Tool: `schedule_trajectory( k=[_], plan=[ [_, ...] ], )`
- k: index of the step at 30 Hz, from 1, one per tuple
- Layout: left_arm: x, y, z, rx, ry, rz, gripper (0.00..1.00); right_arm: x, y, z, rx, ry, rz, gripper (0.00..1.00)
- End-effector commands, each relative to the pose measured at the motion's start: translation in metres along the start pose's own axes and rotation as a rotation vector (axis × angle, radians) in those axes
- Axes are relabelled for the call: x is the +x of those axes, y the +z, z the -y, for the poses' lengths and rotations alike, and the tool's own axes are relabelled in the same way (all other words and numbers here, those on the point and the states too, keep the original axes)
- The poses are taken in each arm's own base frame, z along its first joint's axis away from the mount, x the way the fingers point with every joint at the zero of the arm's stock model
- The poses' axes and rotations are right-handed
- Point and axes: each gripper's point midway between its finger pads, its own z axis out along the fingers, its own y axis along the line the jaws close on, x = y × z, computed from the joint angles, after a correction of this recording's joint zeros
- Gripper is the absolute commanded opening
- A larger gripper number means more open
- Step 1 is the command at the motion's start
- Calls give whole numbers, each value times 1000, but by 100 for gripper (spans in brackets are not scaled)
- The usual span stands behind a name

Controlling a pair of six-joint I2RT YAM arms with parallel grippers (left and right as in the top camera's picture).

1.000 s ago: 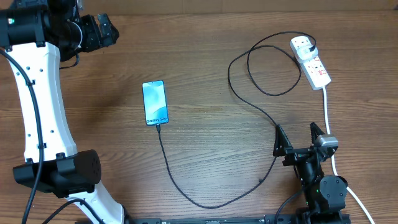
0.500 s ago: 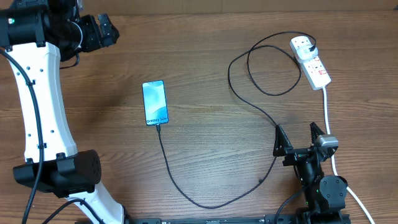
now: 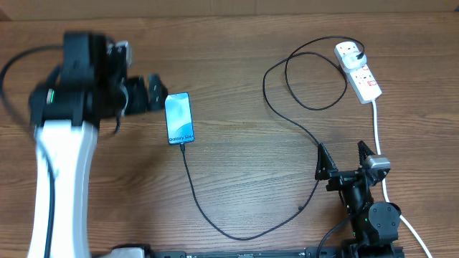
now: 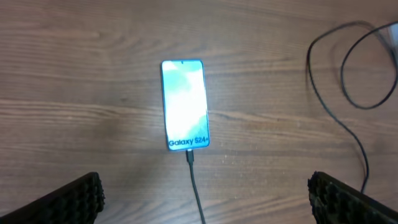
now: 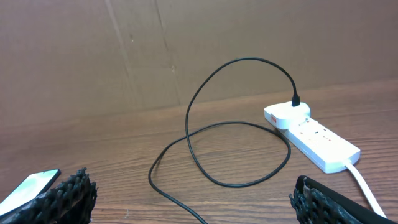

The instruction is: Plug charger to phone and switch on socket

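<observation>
The phone (image 3: 179,117) lies flat at mid-left, its light blue screen showing "Galaxy"; it also shows in the left wrist view (image 4: 185,104) and the right wrist view (image 5: 31,186). The black charger cable (image 3: 263,86) meets the phone's near edge (image 4: 190,157), loops across the table, and ends at a white plug head (image 3: 348,50) seated in the socket (image 3: 364,77). The socket also shows in the right wrist view (image 5: 323,140). My left gripper (image 3: 154,93) is open and empty, above and just left of the phone. My right gripper (image 3: 346,159) is open and empty at the front right.
The socket's thick white cord (image 3: 378,129) runs from the strip toward the front right, beside my right arm. A cardboard wall (image 5: 124,50) stands behind the table. The cable's loop (image 5: 188,124) lies between the phone and the socket.
My left arm has swung from the far left back corner toward the phone and is motion-blurred. The right arm, phone, cable and socket have not moved.
</observation>
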Motion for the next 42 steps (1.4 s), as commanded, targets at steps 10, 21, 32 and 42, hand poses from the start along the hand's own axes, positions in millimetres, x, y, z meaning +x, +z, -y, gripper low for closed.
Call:
schedule_trajectory(
  k=[10, 21, 32, 42],
  plan=[
    [88, -18, -27, -18, 28, 264, 100, 1, 0, 0, 4, 3, 8, 100],
    [90, -10, -12, 109, 336, 821, 100, 1, 0, 0, 4, 3, 8, 100],
    [108, 14, -25, 29, 457, 989, 100, 1, 0, 0, 4, 3, 8, 100],
    [125, 39, -39, -3, 434, 961, 99, 1, 0, 0, 4, 3, 8, 100]
  ],
)
